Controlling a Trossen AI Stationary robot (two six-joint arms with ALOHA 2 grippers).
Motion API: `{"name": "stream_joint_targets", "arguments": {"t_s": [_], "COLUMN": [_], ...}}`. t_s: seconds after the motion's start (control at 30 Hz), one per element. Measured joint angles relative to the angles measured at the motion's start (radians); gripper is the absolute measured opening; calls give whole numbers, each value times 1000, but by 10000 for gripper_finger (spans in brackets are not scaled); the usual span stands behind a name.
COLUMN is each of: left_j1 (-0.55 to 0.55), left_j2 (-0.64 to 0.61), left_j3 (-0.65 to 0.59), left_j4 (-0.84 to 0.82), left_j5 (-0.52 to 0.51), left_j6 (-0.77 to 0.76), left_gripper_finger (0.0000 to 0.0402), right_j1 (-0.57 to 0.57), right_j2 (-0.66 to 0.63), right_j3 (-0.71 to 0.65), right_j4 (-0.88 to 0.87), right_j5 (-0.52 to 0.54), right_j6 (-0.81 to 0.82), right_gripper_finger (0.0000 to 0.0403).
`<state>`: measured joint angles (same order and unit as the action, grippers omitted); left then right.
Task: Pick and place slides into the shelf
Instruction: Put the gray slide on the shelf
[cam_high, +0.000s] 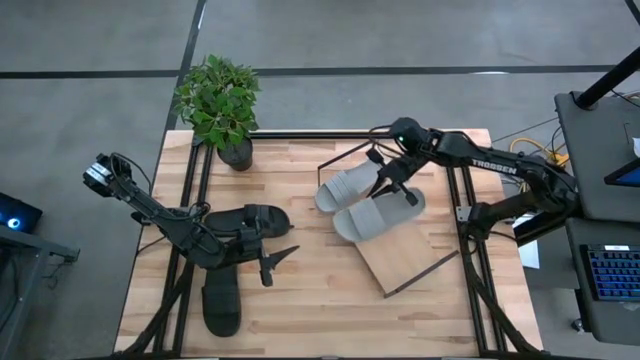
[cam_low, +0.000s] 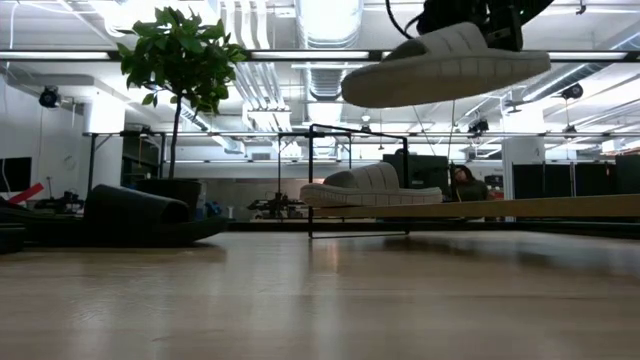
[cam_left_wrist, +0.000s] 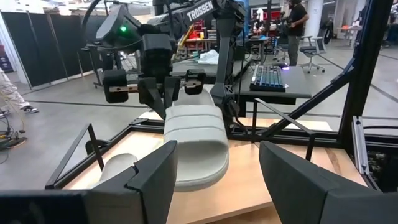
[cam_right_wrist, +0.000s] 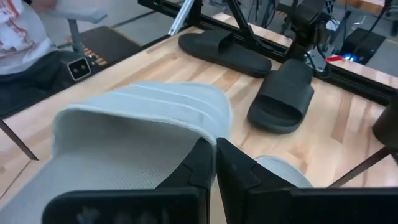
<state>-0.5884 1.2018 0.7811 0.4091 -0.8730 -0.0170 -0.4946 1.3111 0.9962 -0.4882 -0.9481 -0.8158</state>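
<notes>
Fingers of right gripper (cam_high: 391, 185) pinch strap of grey slide (cam_high: 378, 215), held in air over shelf (cam_high: 410, 262); second grey slide (cam_high: 345, 188) already on board; two black slides (cam_high: 243, 222) on table, not yet moved; left gripper (cam_high: 275, 259) open, idle beside them

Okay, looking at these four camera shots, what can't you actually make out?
- Low view: the right pincer holding the raised grey slide is cut off by the top edge.
- High view: the right pincer hides its own grip.
- Right wrist view: the held slide blocks the shelf below.
</notes>
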Motion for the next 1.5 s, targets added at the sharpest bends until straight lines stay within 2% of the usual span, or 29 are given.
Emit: {"name": "stream_joint_targets", "arguments": {"t_s": [0.57,0.87,1.2,1.5], "left_j1": [0,0,0,0], "left_j2": [0,0,0,21], "left_j3": [0,-2,-2,-3], "left_j4": [1,0,0,1], "left_j5": [0,0,0,0], "left_j6": [-1,-1,-2,-2], "left_gripper_finger": [211,211,211,211], "right_j1": [-42,-49,-49,-49], "right_j2": [254,277,281,345], "right_j3": [28,22,10,7], "right_j4": [-27,-30,-25,7], "right_j5": [-45,-57,-81,-82], "right_j6": [-96,-212,-256,-336], "right_gripper_finger": [8,8,8,8]}}
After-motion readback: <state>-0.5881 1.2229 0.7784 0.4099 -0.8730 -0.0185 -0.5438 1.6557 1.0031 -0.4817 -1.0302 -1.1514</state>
